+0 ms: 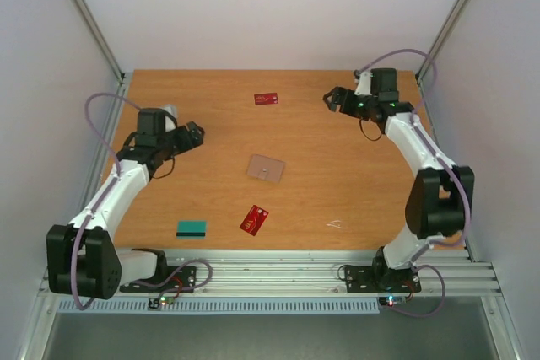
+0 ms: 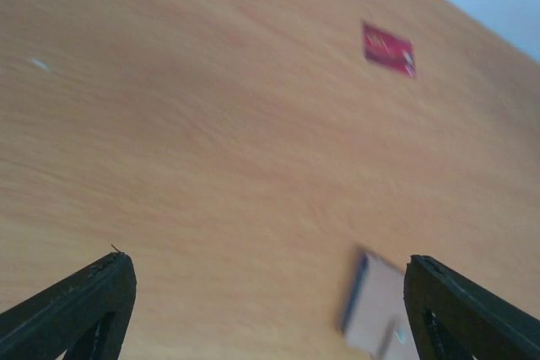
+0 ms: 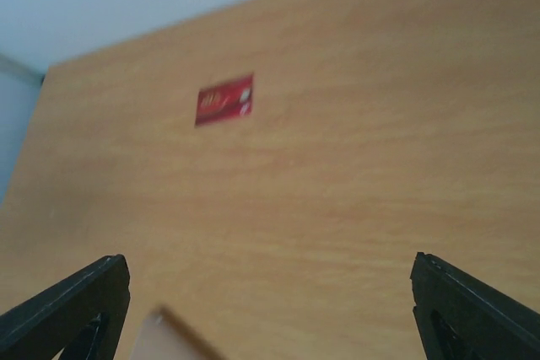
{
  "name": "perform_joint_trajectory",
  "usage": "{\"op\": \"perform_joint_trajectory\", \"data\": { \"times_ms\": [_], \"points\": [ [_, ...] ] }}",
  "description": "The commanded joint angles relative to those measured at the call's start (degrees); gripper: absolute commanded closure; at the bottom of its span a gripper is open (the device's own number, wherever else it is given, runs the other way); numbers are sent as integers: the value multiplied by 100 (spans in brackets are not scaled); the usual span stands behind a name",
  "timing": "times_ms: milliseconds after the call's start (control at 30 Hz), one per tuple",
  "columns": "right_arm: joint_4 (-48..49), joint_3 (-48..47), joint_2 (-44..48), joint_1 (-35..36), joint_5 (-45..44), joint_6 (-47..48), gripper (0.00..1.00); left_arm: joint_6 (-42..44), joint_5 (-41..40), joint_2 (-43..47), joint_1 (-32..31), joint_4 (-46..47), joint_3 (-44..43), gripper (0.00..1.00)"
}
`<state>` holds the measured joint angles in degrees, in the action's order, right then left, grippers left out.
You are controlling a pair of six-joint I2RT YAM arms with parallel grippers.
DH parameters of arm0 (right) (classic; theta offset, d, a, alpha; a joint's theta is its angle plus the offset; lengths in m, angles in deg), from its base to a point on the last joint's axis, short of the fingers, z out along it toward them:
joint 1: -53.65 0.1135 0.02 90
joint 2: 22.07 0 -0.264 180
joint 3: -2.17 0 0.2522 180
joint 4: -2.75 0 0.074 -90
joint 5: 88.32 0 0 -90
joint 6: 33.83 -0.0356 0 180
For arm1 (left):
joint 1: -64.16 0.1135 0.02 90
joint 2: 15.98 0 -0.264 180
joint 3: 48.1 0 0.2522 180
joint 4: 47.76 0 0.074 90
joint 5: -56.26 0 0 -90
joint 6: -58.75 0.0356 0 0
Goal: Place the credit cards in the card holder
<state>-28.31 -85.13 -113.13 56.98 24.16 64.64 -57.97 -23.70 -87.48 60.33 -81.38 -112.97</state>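
The tan card holder (image 1: pixel 266 168) lies flat near the table's middle. One red credit card (image 1: pixel 266 99) rests toward the back, a second red card (image 1: pixel 254 219) toward the front, and a teal card (image 1: pixel 191 228) at the front left. My left gripper (image 1: pixel 196 135) hovers open at the left, empty; its wrist view shows the holder (image 2: pixel 380 305) by its right finger and the far red card (image 2: pixel 389 49). My right gripper (image 1: pixel 331 99) is open and empty at the back right; its view shows that red card (image 3: pixel 224 99) and a holder corner (image 3: pixel 164 339).
A tiny white scrap (image 1: pixel 335 224) lies at the front right of the wooden table (image 1: pixel 211 200). White walls and metal frame posts enclose the table on three sides. An aluminium rail (image 1: pixel 278 269) carrying the arm bases runs along the near edge.
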Motion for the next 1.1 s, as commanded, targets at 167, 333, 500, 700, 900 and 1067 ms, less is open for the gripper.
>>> {"op": "perform_joint_trajectory", "data": {
  "times_ms": [167,333,500,700,900,1067],
  "points": [
    [-2722,-1951,-1953,1052,1496,1133,14,-760,1710,-390,-1243,148,580,24],
    [-3180,-2232,-2654,1376,1818,1359,22,-859,2265,-1135,-1590,522,567,34],
    [-3431,-2334,-3052,1625,1963,1469,31,-1028,2711,-1722,-1822,923,490,47],
    [-3339,-2244,-3292,1742,2050,1273,43,-1009,2864,-2449,-2100,1036,183,62],
    [-3191,-2174,-3436,1794,1982,1128,47,-922,2614,-2943,-2104,856,-109,71],
    [-3047,-1856,-3403,1815,1965,1031,52,-699,2443,-3321,-2104,660,-500,74]
  ]
}}
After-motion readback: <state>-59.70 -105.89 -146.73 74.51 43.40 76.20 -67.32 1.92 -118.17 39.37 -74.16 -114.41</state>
